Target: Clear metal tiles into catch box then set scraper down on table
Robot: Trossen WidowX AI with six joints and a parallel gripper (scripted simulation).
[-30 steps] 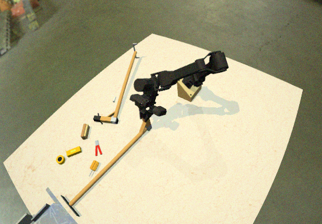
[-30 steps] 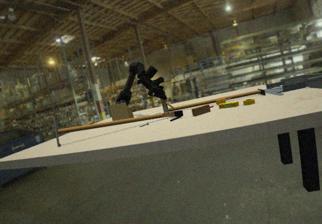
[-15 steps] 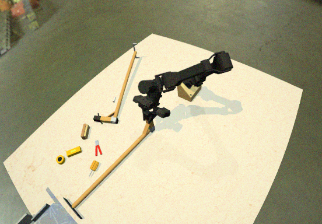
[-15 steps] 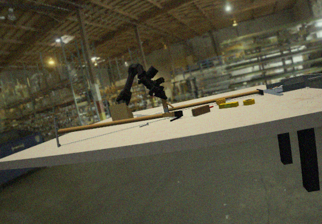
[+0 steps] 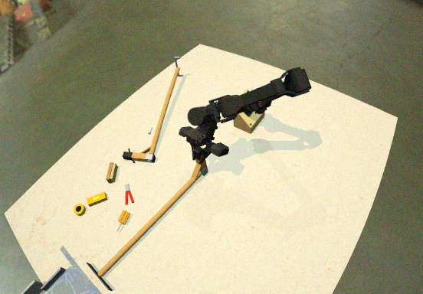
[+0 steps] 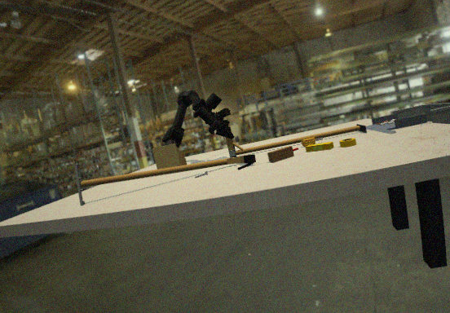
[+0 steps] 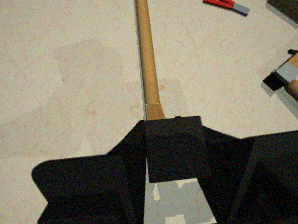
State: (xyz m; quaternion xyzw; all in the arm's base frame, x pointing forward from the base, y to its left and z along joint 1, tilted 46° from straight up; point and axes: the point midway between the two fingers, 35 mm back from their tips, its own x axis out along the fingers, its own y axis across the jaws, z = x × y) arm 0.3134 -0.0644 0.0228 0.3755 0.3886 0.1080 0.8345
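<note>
The gripper (image 5: 201,163) is clamped on the handle end of the long scraper (image 5: 153,220), whose wooden shaft runs diagonally across the pale table (image 5: 291,191) to a dark blade (image 5: 99,276) near the table's corner. The blade sits just beside the steel plate (image 5: 73,281), only a corner of which shows at the picture's edge; whether the two touch cannot be told, and no tiles or catch box can be made out. The arm (image 5: 249,97) reaches out from a tan block base (image 5: 250,122). To one side lies a second long-handled tool (image 5: 165,107), and between the two shafts are scattered small items: a wooden block (image 5: 111,171), red pliers (image 5: 129,194), a yellow level (image 5: 96,198), a yellow tape roll (image 5: 79,209) and a pair of small orange-handled screwdrivers (image 5: 123,218)
</note>
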